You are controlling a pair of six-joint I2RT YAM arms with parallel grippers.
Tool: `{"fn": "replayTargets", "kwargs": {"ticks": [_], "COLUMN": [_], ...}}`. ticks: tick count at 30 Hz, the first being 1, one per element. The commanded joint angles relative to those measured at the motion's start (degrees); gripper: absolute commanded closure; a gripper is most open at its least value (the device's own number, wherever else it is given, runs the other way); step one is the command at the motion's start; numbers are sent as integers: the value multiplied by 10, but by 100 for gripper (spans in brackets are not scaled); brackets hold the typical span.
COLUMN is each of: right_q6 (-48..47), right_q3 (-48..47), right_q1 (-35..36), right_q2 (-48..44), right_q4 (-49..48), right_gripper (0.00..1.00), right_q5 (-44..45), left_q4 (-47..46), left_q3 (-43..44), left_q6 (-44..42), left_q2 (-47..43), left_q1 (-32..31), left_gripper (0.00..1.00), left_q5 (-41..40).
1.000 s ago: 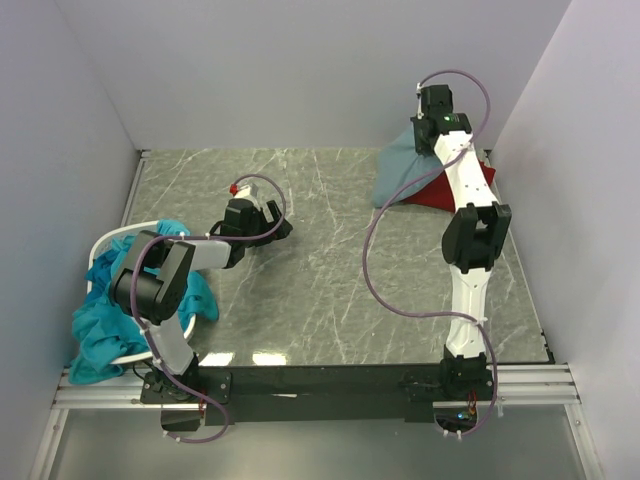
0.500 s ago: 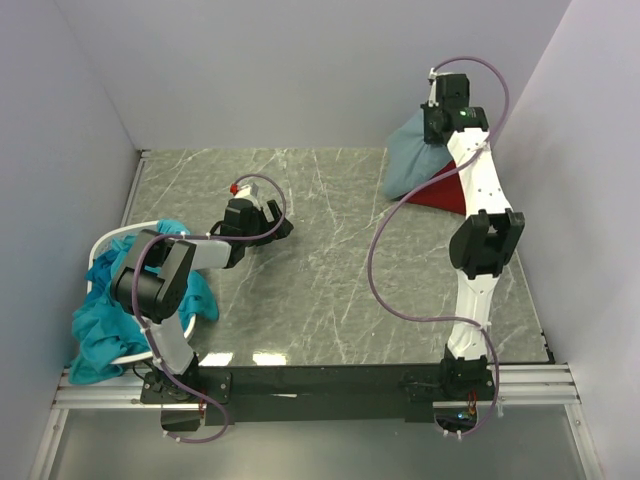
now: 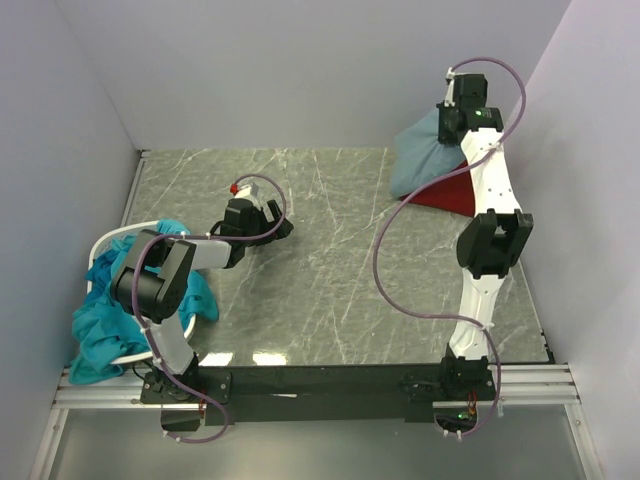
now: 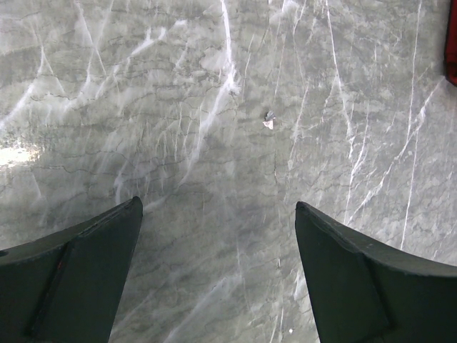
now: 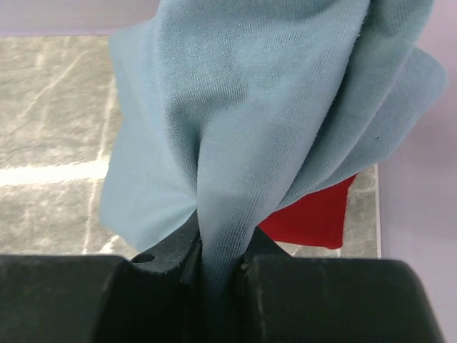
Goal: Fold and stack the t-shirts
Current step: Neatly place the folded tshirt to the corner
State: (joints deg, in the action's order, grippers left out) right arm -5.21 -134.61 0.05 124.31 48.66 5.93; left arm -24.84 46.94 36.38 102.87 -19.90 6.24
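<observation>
My right gripper (image 3: 452, 128) is shut on a bunched fold of the slate-blue t-shirt (image 3: 420, 152) and holds it lifted at the far right corner. In the right wrist view the blue cloth (image 5: 250, 128) runs down between the jaws. Under it the red t-shirt (image 3: 452, 192) lies on the table, and a corner of that red shirt (image 5: 310, 218) shows past the blue folds. Several teal t-shirts (image 3: 110, 320) spill over the white basket (image 3: 125, 235) at the near left. My left gripper (image 4: 218, 236) stands open over bare marble, holding nothing.
The grey marble table (image 3: 330, 260) is boxed in by pale walls at the back and on both sides. A small speck (image 4: 269, 118) lies on the marble ahead of the left gripper. A purple cable (image 3: 385, 270) loops beside the right arm.
My right gripper has carried the blue t-shirt up and toward the far right corner, uncovering more of the red shirt. The left arm has not moved.
</observation>
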Motion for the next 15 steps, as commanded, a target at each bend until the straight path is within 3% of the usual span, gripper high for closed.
{"fn": "replayTargets", "kwargs": {"ticks": [1,12,14,15], "right_q6": [-4,-19,-18,-11], "right_q3": [8,22,18,10], "right_q1": [-29,-73,-74,-77], "right_q2": [-13,60,76,80], "right_q4": [-55,-87,-91,-92], "right_gripper": [100,98,69,46], "right_q5": [-7,3,7,20], "left_q4": [51,41,44,47], "left_q3": [-13,-43,-44,-44], "left_q6": [-3,-11,-12,-13], "left_q2": [9,-64,-72,-81], "left_q1": [-1,-3,-8,-10], "left_gripper": [5,5,5,5], "left_q5": [11,7,5,1]}}
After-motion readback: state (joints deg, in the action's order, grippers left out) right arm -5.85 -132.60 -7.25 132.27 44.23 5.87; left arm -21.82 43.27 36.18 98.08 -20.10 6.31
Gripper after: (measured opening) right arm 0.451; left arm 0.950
